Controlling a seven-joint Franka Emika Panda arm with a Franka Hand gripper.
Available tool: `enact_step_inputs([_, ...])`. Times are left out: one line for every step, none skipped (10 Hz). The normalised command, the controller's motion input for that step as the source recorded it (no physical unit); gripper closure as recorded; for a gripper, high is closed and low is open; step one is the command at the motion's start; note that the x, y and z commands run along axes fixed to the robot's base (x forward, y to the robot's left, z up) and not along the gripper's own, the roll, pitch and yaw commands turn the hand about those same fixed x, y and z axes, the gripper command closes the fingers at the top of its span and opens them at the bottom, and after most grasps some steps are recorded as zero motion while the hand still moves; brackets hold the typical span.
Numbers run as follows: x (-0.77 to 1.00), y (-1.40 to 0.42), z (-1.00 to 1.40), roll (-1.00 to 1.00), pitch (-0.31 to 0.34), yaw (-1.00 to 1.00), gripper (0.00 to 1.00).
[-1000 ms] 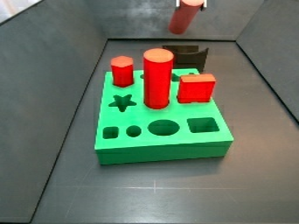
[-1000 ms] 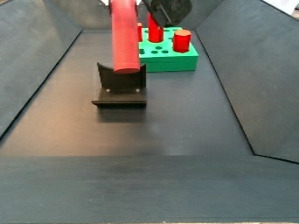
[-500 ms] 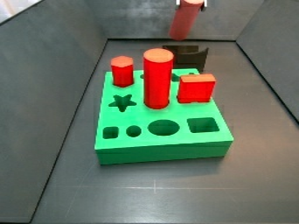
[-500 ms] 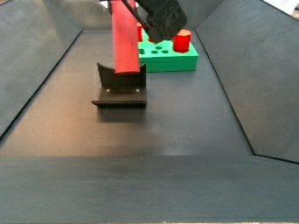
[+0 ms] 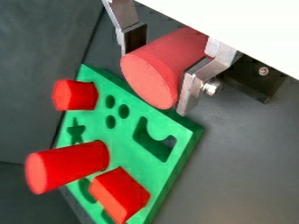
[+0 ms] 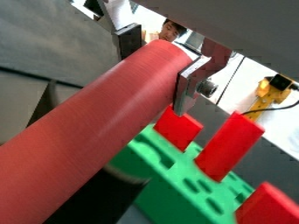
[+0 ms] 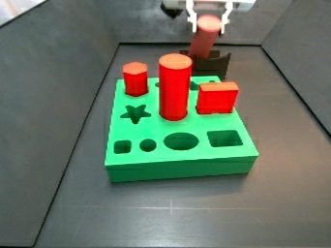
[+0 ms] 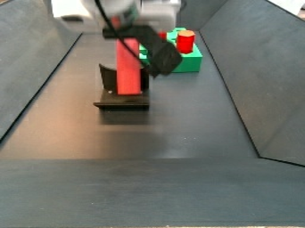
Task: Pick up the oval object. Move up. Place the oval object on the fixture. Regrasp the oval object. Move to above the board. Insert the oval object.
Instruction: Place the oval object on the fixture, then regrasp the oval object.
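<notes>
Peg and fixture: oval peg point(image 8: 125, 67) is held tilted, its lower end at the black fixture point(image 8: 120, 92); in a side view it looks down in the notch, though whether it bears on the block I cannot tell.
Long axis: slants down from the gripper point(image 5: 170, 63), so the free end points at the fixture and the floor.
Fingers: silver fingers point(image 5: 198, 80) are clamped on the peg's upper part from two sides, with the flat oval end face showing between them in a wrist view point(image 5: 155, 72).
Gripper position: high at the back of the bin in a side view point(image 7: 207, 19), directly above the fixture, behind the green board point(image 7: 175, 145).
Board: lies beyond the fixture in a side view, well apart from the peg's tip; three red pegs already stand in it.
Step, as I judge it: setting the peg on the fixture, before the regrasp.
Next move needs: a straight, short descent and release, keeping the peg seated in the notch.
</notes>
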Motion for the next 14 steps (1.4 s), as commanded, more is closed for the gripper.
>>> enact_step_inputs([0.11, 0.03, -0.92, -0.07, -0.1, 0.0, 1.0])
enact_step_inputs([0.09, 0.03, -0.69, -0.06, -0.076, 0.02, 1.0])
enact_step_inputs([0.07, 0.02, -0.51, -0.06, -0.065, 0.03, 1.0])
enact_step_inputs([0.06, 0.02, -0.4, -0.05, -0.06, 0.03, 1.0])
enact_step_inputs([0.06, 0.06, -0.34, -0.03, -0.054, 0.02, 1.0])
enact_step_inputs([0.06, 0.07, -0.33, -0.03, -0.053, 0.02, 1.0])
enact_step_inputs([0.06, 0.07, -0.33, -0.03, -0.052, 0.02, 1.0])
enact_step_inputs([0.06, 0.07, -0.33, -0.03, -0.051, 0.02, 1.0])
enact_step_inputs([0.06, 0.07, -0.33, -0.03, -0.051, 0.02, 1.0])
enact_step_inputs([0.0, 0.0, 0.0, 0.0, 0.0, 0.0, 0.0])
enact_step_inputs([0.0, 0.0, 1.0, -0.02, -0.007, -0.04, 0.0])
enact_step_inputs([0.0, 0.0, 1.0, -0.01, -0.007, -0.04, 0.0])
enact_step_inputs([-0.02, 0.01, 1.0, 0.02, 0.007, -0.01, 0.0])
enact_step_inputs([-0.02, 0.0, 1.0, 0.03, 0.013, -0.01, 0.0])
